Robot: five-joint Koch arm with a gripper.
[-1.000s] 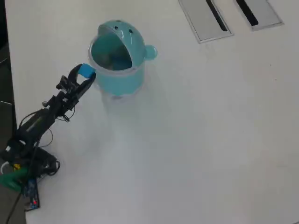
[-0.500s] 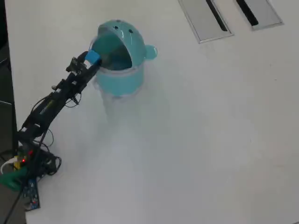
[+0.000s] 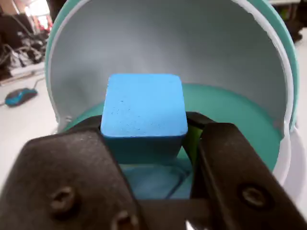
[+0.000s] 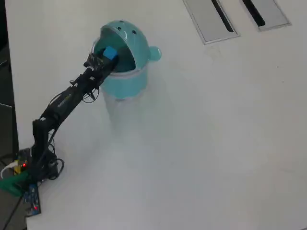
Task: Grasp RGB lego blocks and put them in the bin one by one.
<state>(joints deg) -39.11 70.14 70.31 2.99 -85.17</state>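
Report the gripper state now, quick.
Gripper: closed on the blue lego block, held over the opening of the teal bin.

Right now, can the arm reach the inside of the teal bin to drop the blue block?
Probably yes. The claw, shut on the blue block, is already at the open mouth of the teal bin, under the hood. Nothing blocks the way in.

Words: none to read
Numbers: none
Arm (image 4: 62, 103): tiny pale marks, too small to read
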